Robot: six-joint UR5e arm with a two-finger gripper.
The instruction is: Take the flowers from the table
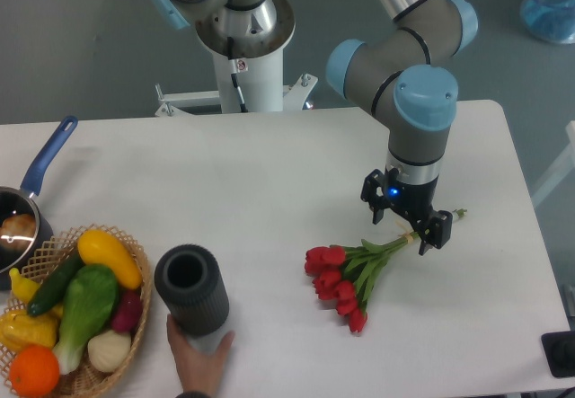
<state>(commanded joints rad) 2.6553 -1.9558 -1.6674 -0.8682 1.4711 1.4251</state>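
Observation:
The flowers (340, 281), a bunch of red tulip buds with green stems, lie on the white table (225, 182) at the right of centre. The buds point to the lower left and the stem ends (456, 213) to the upper right. My gripper (405, 215) hangs straight down over the stems near their tied end. It is open, with both fingers well above the stems. The flowers rest on the table.
A dark grey ribbed vase (190, 290) stands at the front, held by a person's hand (199, 362). A wicker basket (142, 265) of vegetables sits at the front left. A pan with a blue handle (49, 157) is at the left edge. A black object (559, 353) is at the lower right.

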